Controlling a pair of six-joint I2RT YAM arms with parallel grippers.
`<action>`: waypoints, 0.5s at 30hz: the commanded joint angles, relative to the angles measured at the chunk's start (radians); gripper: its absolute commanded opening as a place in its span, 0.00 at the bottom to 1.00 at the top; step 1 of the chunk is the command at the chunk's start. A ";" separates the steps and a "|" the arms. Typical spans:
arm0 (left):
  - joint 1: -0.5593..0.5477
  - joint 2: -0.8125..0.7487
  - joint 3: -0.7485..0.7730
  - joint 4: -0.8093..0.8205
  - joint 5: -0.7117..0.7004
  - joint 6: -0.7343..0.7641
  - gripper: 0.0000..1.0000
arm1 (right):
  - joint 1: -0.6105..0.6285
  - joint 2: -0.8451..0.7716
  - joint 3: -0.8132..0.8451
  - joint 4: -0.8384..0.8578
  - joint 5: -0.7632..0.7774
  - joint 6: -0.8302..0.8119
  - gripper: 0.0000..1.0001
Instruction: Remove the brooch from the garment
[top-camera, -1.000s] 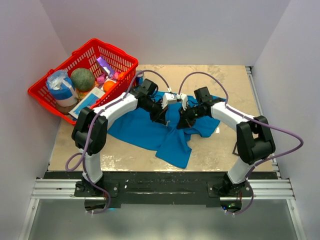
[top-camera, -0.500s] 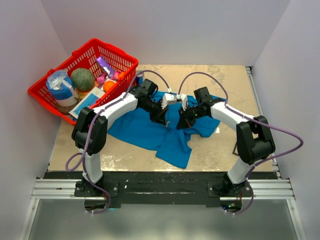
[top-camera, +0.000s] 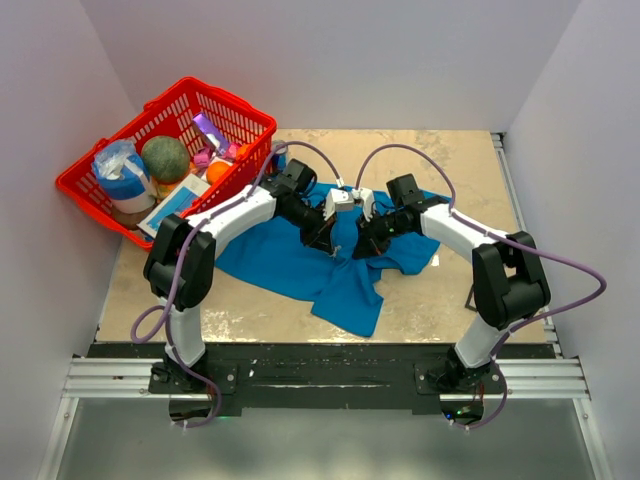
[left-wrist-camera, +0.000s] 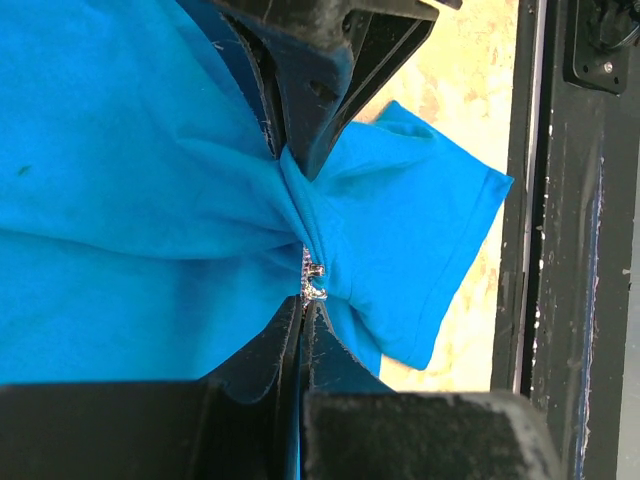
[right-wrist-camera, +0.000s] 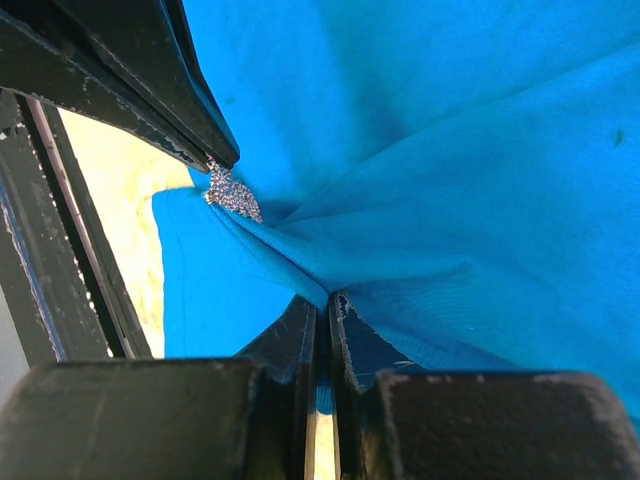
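Observation:
The garment (top-camera: 290, 265), a bright blue T-shirt, lies crumpled in the middle of the table with both arms reaching into it. In the left wrist view the brooch (left-wrist-camera: 312, 281), a tiny silvery sparkly cluster, sits right at the tips of my left gripper (left-wrist-camera: 303, 303), which is shut on it. The cloth (left-wrist-camera: 120, 200) is drawn taut from there. My right gripper (right-wrist-camera: 325, 303) is shut on a fold of the shirt (right-wrist-camera: 450, 150) a short way from the brooch (right-wrist-camera: 232, 192). In the top view the left gripper (top-camera: 327, 237) and right gripper (top-camera: 360, 243) nearly face each other.
A red basket (top-camera: 232, 103) with a melon, packets and other goods stands at the back left, close to the left arm. The black frame rail (left-wrist-camera: 580, 250) runs along the table's near edge. White walls enclose the table on three sides.

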 joint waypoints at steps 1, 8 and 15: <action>0.004 -0.014 -0.012 -0.010 0.040 0.004 0.00 | -0.004 -0.006 0.021 0.015 0.018 0.000 0.06; 0.004 -0.037 -0.076 0.096 0.054 -0.065 0.00 | -0.003 -0.014 -0.017 0.023 -0.002 0.017 0.06; 0.003 -0.046 -0.084 0.179 0.047 -0.139 0.00 | 0.001 -0.040 -0.057 0.006 -0.030 0.029 0.07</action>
